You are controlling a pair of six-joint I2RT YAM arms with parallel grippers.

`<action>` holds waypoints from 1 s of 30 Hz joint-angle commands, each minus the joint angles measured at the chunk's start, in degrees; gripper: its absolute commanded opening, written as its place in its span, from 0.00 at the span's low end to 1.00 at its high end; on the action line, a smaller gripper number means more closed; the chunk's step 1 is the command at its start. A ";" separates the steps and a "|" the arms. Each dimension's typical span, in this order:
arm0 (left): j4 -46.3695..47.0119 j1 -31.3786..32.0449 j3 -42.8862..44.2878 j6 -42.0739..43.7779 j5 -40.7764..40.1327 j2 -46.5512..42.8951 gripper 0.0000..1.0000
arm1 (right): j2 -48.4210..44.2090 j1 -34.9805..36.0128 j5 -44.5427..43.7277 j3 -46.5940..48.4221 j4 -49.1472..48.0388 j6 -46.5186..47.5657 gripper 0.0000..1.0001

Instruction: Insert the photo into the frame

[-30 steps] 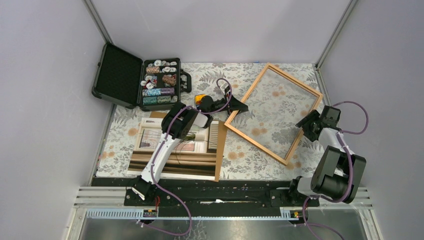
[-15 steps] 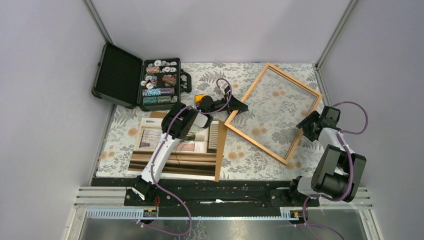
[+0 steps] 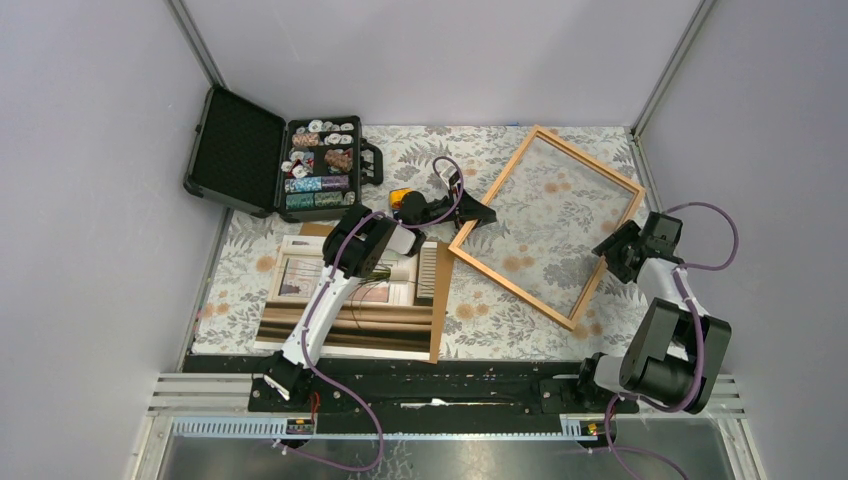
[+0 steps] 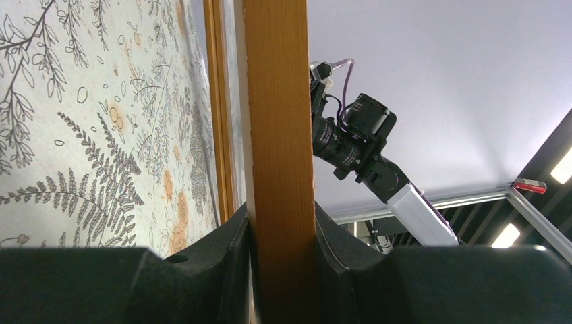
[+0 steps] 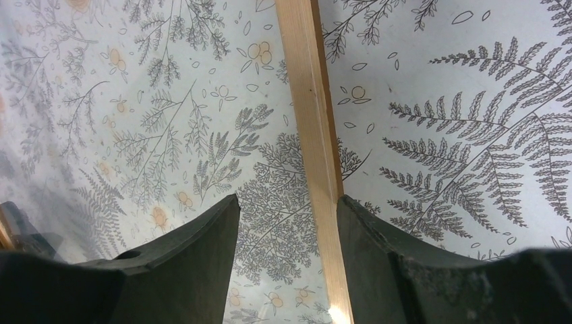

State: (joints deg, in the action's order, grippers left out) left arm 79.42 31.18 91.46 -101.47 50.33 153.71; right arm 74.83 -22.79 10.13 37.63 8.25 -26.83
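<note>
The light wooden frame (image 3: 510, 285) lies turned like a diamond on the right half of the floral cloth. My left gripper (image 3: 478, 215) is shut on its left moulding (image 4: 280, 135), which fills the gap between the jaws (image 4: 281, 223). My right gripper (image 3: 608, 248) is open at the frame's right edge. Its jaws straddle the thin rail (image 5: 313, 135), and the right finger (image 5: 378, 236) is against the rail. The photo (image 3: 385, 325) lies face up at the near left, partly under my left arm, on a brown backing board (image 3: 441, 290).
An open black case (image 3: 320, 165) with several sorted compartments sits at the back left, its lid (image 3: 235, 150) laid flat. A small orange object (image 3: 400, 196) lies beside my left wrist. Grey walls close in on three sides.
My right arm's lower link has shifted slightly toward the near edge. The frame, the photo and my left arm have stayed put.
</note>
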 commanded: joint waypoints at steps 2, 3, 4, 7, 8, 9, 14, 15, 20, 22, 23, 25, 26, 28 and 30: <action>9.88 -0.59 -0.53 0.92 -1.63 1.07 0.25 | 1.31 0.37 1.42 0.07 -0.55 -0.11 0.62; 9.88 -0.64 -0.55 0.92 -1.61 1.07 0.25 | 1.35 0.37 1.39 0.10 -0.66 -0.07 0.62; 9.87 -0.62 -0.51 0.92 -1.63 1.07 0.25 | 1.42 0.37 1.43 -0.04 -0.94 -0.07 0.62; 9.86 -0.64 -0.36 0.71 -1.73 1.31 0.25 | 1.90 0.37 1.99 -0.14 -1.47 -0.35 0.62; 9.88 -0.60 -0.25 0.68 -1.72 1.33 0.25 | 2.17 0.40 2.11 -0.10 -1.58 -0.33 0.62; 9.84 -0.62 -0.25 0.66 -1.68 1.33 0.25 | 2.38 0.38 2.51 -0.19 -1.81 -0.41 0.62; 10.13 -0.51 0.48 0.11 -1.48 1.89 0.25 | 3.03 0.84 3.40 -0.30 -2.80 -0.67 0.61; 10.10 -0.43 0.74 0.01 -1.44 2.06 0.25 | 3.04 1.17 3.33 -0.28 -2.77 -0.54 0.61; 10.05 -0.35 1.28 -0.48 -1.40 2.56 0.25 | 3.56 3.14 2.15 0.19 -2.40 -0.20 0.60; 9.90 -0.27 1.48 -0.48 -1.37 2.69 0.26 | 4.05 4.54 1.26 0.55 -2.10 0.10 0.60; 9.81 -0.24 1.61 -0.53 -1.37 2.80 0.26 | 4.34 5.18 1.34 0.74 -2.10 0.23 0.60; 9.71 -0.11 2.02 -0.78 -1.29 3.03 0.26 | 5.46 6.60 1.53 1.31 -1.84 0.54 0.60; 9.70 -0.07 2.24 -0.89 -1.16 3.15 0.26 | 5.95 7.26 1.43 1.74 -1.65 0.70 0.60; 9.69 -0.02 2.47 -1.13 -1.10 3.43 0.26 | 6.44 8.59 0.80 2.21 -1.44 1.11 0.59; 9.61 0.01 2.73 -1.33 -1.02 3.57 0.27 | 6.28 9.62 0.53 2.52 -1.42 1.40 0.59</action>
State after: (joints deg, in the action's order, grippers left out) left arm 78.11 30.22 92.03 -103.72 50.28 153.95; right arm 80.12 -16.97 6.37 38.65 5.28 -25.15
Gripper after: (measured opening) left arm 0.340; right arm 0.600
